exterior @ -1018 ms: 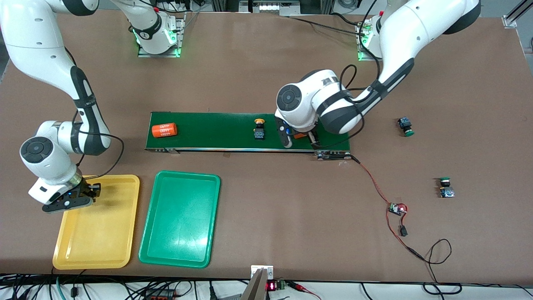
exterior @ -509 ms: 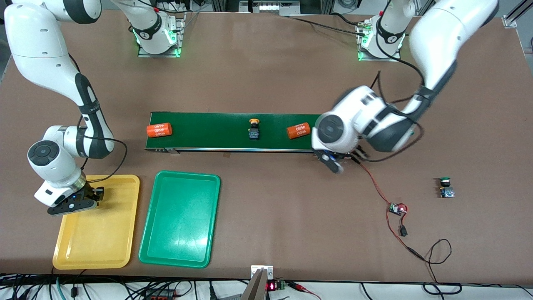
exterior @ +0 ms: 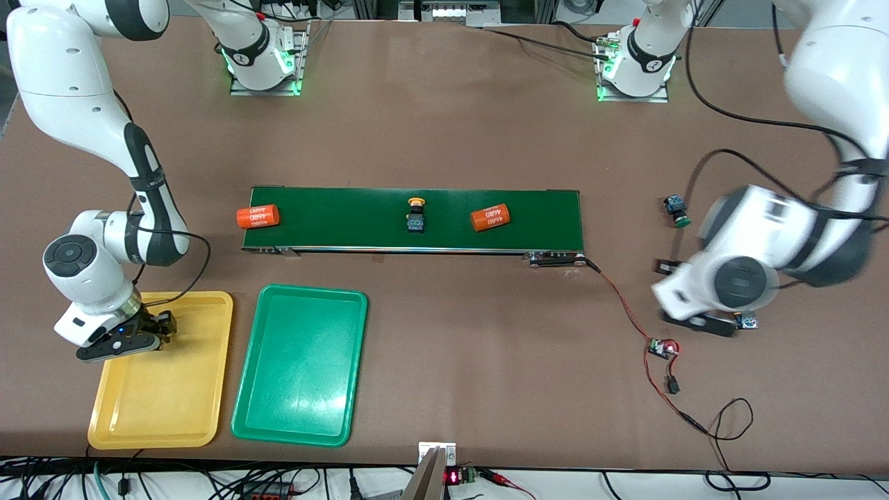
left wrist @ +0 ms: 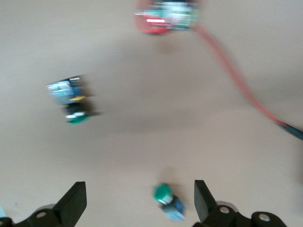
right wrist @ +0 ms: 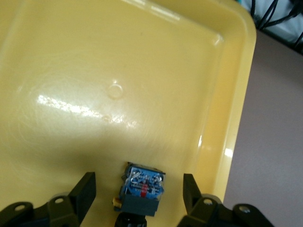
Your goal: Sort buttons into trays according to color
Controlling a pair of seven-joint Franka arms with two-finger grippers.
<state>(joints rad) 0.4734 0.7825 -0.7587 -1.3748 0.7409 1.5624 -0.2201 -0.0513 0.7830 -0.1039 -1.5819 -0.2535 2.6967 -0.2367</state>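
Two fingers of the right gripper, jaws parted, flank a button lying in the yellow tray, frame's lower left. Open-jawed, the left gripper hovers above the desk over a green button.

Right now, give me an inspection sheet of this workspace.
Surface: brown table.
Job's things: yellow button in yellow tray; another on belt; two green buttons on table; green tray bare.
Clutter: two orange cylinders, circuit board.
Grippers: right gripper open around the tray's button; left gripper open over green buttons.
Cables: red wire.
Surroundings: cables and hardware along table edges.
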